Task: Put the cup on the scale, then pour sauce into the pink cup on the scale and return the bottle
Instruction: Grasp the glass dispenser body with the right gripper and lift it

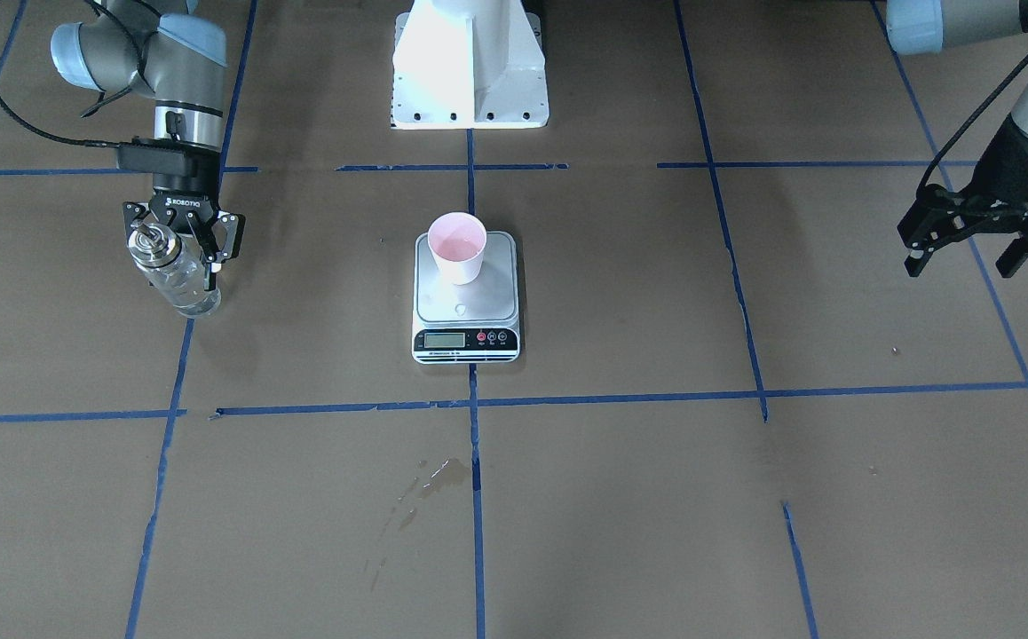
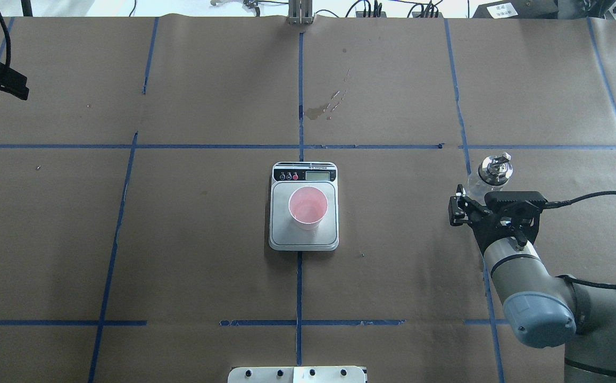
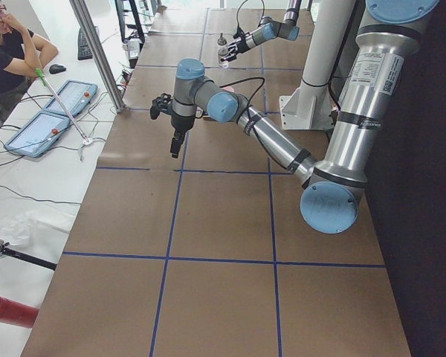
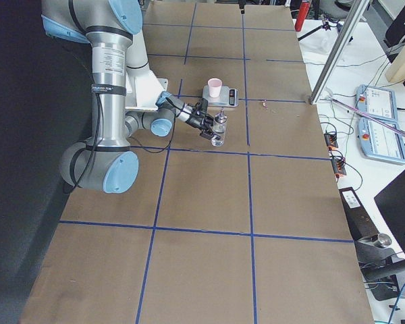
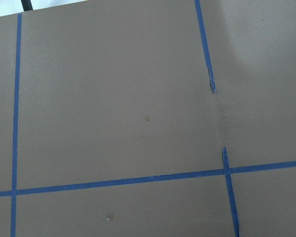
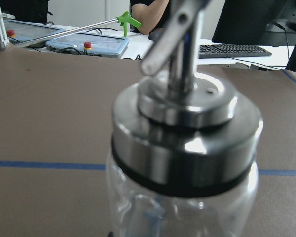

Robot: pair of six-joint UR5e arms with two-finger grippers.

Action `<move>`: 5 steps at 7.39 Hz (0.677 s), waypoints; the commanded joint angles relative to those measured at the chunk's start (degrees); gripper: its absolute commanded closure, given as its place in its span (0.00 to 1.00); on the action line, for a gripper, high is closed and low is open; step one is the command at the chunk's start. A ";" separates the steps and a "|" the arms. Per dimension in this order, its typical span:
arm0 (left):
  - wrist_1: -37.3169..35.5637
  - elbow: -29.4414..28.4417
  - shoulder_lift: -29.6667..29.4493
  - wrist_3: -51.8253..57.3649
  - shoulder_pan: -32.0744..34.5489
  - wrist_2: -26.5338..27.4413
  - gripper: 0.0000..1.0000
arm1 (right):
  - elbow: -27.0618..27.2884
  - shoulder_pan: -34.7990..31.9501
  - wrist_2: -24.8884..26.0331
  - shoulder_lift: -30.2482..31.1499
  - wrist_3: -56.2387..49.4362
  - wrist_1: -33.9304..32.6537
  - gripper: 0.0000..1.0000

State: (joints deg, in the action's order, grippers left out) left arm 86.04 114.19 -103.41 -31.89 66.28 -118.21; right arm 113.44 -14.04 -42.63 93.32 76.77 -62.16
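The right pincer [image 1: 178, 266] is clenched on the bottle [image 1: 182, 289], its black fingers [image 1: 211, 271] pressing the clear glass body just below the neck. It reaches out level and low from a grey, blue-capped right arm [image 2: 531, 308] bent at the elbow close to the desk [image 1: 745, 532]. The bottle is upright at or just above the desk, well off to the robot's right of the scale [image 1: 466, 302]; whether its base touches cannot be told. It is a smooth glass cylinder with a polished silver collar [image 6: 185, 148] and a thin metal spout [image 6: 170, 37]; the clear sauce inside is hard to make out. At the desk's centre lies the flat rectangular scale, with a brushed grey steel plate, a white body and a black strip holding a display and small round buttons. The small tapered pink cup [image 1: 457, 248] stands upright on the plate, toward the robot's side. The left pincer [image 1: 962, 257] is released, its black fingers spread with nothing between them, hanging high over the desk's far left on a raised left arm [image 3: 230, 108]. The desk is matte brown paper crossed by blue tape [image 1: 478, 401], with a damp stain [image 1: 438, 475] near the operators' side.
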 commanded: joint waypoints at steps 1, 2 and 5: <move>0.01 0.07 0.66 0.60 0.34 0.00 0.00 | 1.53 1.29 3.22 -0.50 -11.40 -0.50 1.00; 0.36 0.07 2.58 2.17 0.69 -0.09 0.00 | 1.87 1.56 4.91 -4.25 -18.78 -0.25 1.00; 1.67 -1.15 7.15 11.64 5.33 -2.26 0.00 | 0.82 2.44 6.40 -11.99 -30.79 -0.68 1.00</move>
State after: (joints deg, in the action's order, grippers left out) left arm 86.77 113.82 -98.32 -24.11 69.27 -118.82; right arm 114.62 -12.05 -37.57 84.62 54.62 -62.75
